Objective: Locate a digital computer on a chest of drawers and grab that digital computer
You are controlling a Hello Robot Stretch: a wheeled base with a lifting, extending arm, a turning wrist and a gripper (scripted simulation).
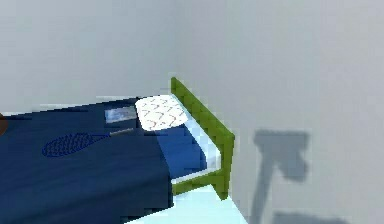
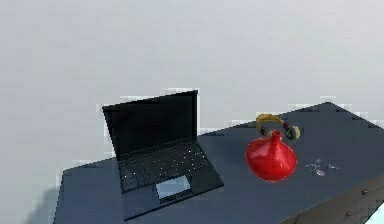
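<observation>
Well, laptop (image 2: 160, 148) on dark dresser (image 2: 88, 188)

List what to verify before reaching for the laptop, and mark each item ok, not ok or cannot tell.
1. Target found: ok. The laptop sits on the chest of drawers in the arm side view.
2. Laptop's state: ok. It lies flat on the top with its lid raised.
3. Clear of neighbours: ok. The red cone-shaped thing and the yellow thing stand apart, to its right.
4. Gripper lined up with the laptop: cannot tell.
5. Room to drive forward: probably not ok. A bed lies close ahead in the forward view.
</observation>
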